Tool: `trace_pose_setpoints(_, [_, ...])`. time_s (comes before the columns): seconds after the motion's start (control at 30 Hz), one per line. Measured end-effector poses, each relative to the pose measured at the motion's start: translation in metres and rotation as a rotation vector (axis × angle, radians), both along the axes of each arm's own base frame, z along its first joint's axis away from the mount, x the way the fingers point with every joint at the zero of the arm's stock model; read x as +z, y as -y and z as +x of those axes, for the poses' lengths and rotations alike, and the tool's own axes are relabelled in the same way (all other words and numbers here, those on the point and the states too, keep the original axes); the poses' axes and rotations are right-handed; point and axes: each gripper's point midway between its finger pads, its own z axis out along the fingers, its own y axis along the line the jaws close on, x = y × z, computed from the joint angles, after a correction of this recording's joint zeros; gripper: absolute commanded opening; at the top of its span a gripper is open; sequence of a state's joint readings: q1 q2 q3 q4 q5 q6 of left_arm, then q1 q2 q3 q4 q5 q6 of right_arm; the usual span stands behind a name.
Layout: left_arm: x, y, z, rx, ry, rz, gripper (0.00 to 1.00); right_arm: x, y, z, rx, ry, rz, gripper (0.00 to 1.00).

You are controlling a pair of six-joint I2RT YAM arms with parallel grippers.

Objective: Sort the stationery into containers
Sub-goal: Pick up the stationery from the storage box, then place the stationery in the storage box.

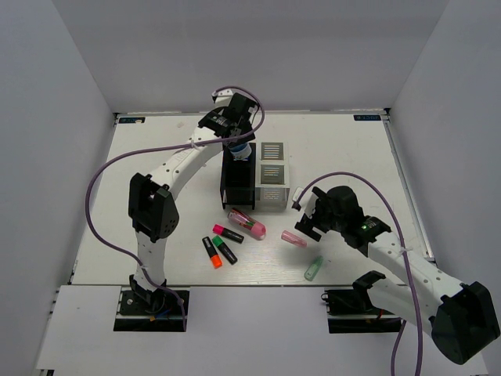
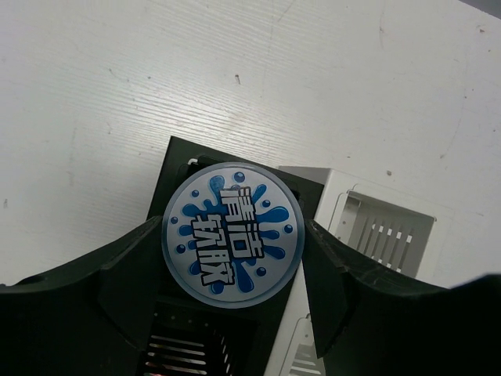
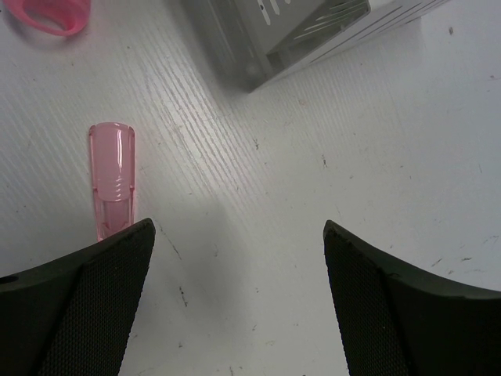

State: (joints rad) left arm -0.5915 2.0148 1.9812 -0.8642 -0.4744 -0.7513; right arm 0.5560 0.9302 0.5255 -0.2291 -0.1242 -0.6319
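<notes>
The left gripper pinches the blue-white tub by its sides above the rear black bin. The deposit step is in hand; the tub appears, though not certainly, centred over the opening, so the next move calls for lowering and release. The right gripper hovers spread and empty just beside the small pink piece, which needs centring between the jaws.

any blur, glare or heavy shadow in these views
Top external: even, diffuse light, faint shadows beside the bins, no glare. Left wrist: the label on the blue-white tub is crisp, the left fingers gripping it are dark. Right wrist: the small pink piece and table grain are sharp; a dim shadow lies between the right fingers.
</notes>
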Motion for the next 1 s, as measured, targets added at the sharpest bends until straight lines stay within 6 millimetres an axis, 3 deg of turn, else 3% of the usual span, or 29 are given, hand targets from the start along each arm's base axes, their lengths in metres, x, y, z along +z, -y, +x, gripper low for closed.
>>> trace_pose_setpoints(0.63, [-0.0017,-0.0084,0.0031,-0.007,0.017,0.088,0.01,0.0,-0.0009,-0.0007,0.005,-0.003,0.004,0.89])
trace_pose_setpoints(0.8, [-0.0013,-0.0063,0.0024,-0.015,0.023,0.102,0.14,0.0,-0.0011,-0.0008,0.006,-0.003,0.005,0.89])
trace_pose_setpoints(1.0, [-0.005,-0.0067,0.0038,-0.015,0.022,0.117,0.18,0.0,-0.001,-0.0008,0.006,-0.004,0.005,0.89])
